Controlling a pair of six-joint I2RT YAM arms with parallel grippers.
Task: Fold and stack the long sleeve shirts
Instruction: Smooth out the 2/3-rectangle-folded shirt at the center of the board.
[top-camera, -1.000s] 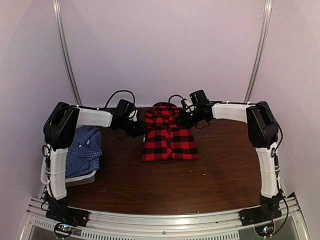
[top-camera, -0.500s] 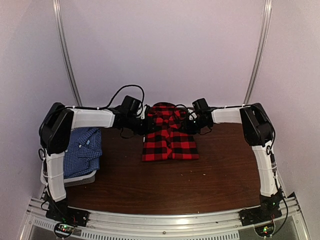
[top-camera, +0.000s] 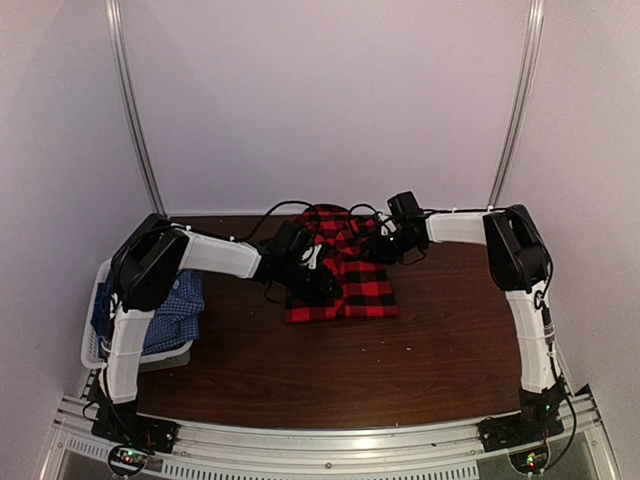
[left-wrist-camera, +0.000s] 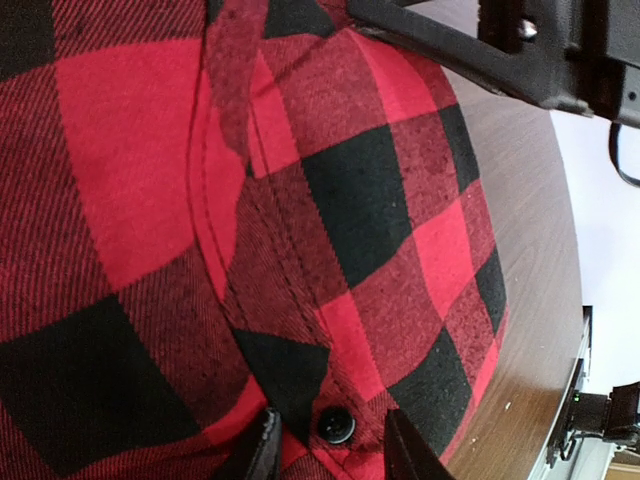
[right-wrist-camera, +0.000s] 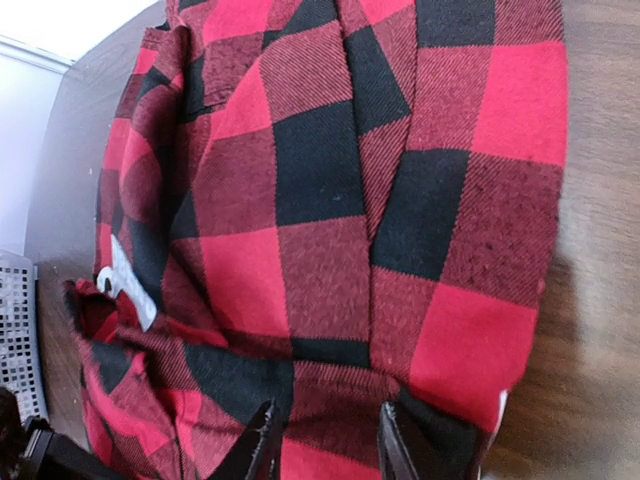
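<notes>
From above we cannot see either set of fingertips, because the dark wrist bodies cover them. The left gripper (top-camera: 318, 287) sits low over the left half of the red-and-black plaid shirt (top-camera: 358, 290). That shirt lies at the middle of the table (top-camera: 300, 370), toward its far side. The left arm reaches to it in a long slant. The right gripper (top-camera: 373, 247) is at the shirt's far right corner, with its forearm about level.

In each wrist view the fingers stand a narrow gap apart with plaid cloth filling it. A black button (left-wrist-camera: 336, 425) lies between the left pair. Neither pair pinches the cloth. The white neck label (right-wrist-camera: 125, 285) shows only partly, among creases.

The blue check shirt (top-camera: 178, 305) lies in the basket (top-camera: 92, 345) at the left edge, half hidden by the left arm. Dark wood shows in front of the plaid shirt and to its right.
</notes>
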